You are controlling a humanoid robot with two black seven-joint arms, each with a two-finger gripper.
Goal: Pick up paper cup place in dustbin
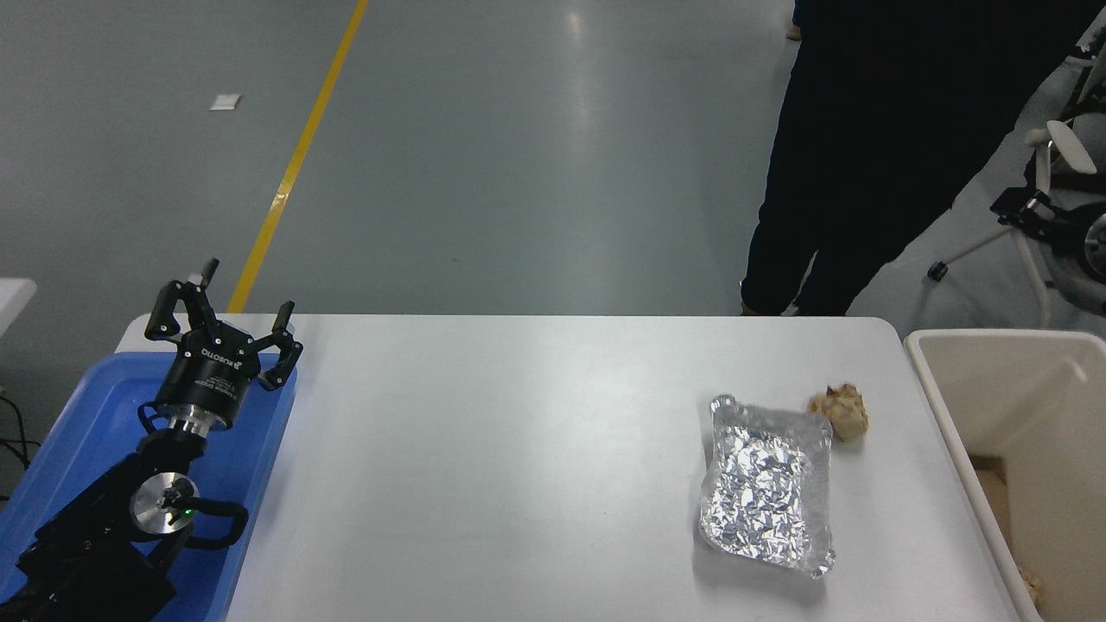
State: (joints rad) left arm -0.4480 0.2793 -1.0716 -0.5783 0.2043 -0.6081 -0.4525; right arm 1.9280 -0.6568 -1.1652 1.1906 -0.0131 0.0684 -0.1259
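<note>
The paper cup is not in view on the table. The cream-beige dustbin (950,406) stands off the table's right end, with only some brown scraps showing low inside it. My left gripper (226,313) is parked open and empty over the blue tray (95,406) at the lower left. A black part of my right arm (1050,226) shows at the right edge, above and beyond the dustbin. I cannot tell whether the right gripper is open or shut.
A crinkled silver foil tray (765,488) lies on the white table (518,449) at the right, with a crumpled brown paper ball (842,410) beside its far corner. A person in dark trousers (847,173) stands beyond the far right corner, near a chair (1050,147).
</note>
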